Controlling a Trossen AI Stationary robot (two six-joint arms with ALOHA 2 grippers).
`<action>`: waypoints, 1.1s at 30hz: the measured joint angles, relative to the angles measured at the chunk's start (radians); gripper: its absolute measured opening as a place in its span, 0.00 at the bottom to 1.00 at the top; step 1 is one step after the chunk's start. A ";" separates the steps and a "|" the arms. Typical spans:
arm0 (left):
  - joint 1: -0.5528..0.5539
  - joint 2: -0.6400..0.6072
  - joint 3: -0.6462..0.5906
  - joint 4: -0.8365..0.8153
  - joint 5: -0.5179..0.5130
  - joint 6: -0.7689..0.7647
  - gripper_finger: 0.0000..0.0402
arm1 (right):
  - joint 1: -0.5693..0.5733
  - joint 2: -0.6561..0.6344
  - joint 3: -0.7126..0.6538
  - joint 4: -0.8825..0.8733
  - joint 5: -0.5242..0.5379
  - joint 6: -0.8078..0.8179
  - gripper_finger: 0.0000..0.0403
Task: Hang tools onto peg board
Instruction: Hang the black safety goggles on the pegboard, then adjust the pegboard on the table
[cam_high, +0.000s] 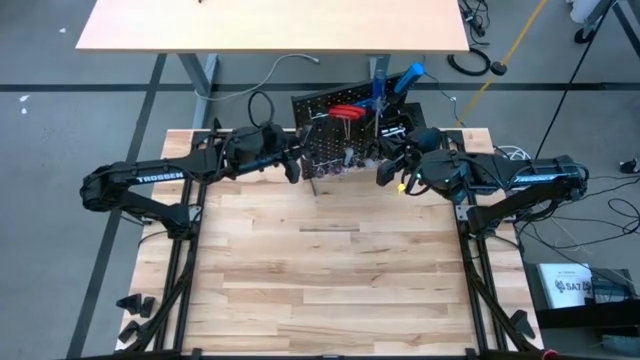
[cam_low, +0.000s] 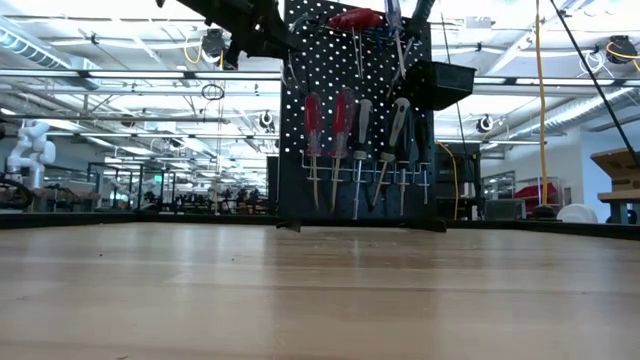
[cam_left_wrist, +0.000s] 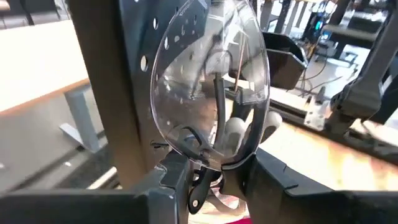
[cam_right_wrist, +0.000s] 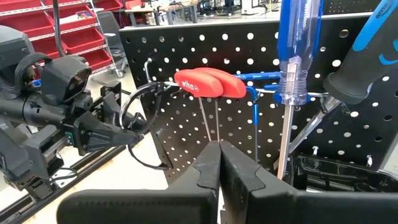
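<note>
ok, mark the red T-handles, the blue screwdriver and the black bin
red T-handles (cam_right_wrist: 208, 83): right wrist view, on the red grip.
blue screwdriver (cam_right_wrist: 297, 43): right wrist view, on its clear blue handle.
black bin (cam_low: 440, 84): low view, on its front wall.

A grey floor (cam_high: 80, 110) surrounds the pale wooden tabletop (cam_high: 330, 270). Beyond its far edge stands a tan desk (cam_high: 270, 25) on grey legs, with cables (cam_high: 470, 62) trailing on the floor beside it. Across the room, a high ceiling carries bright strip lights (cam_low: 120, 75). Red shelving (cam_right_wrist: 62, 31) with bins stands farther off.
</note>
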 joint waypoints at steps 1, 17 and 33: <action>0.000 0.000 0.000 -0.001 -0.003 0.024 0.30 | 0.000 0.000 0.000 0.000 0.000 0.000 0.00; -0.002 0.002 -0.004 -0.181 -0.011 0.009 0.67 | 0.000 0.000 0.000 0.001 -0.002 0.000 0.00; -0.099 -0.014 -0.004 -0.500 0.065 -0.043 0.69 | 0.001 -0.003 0.000 -0.066 -0.029 0.021 0.00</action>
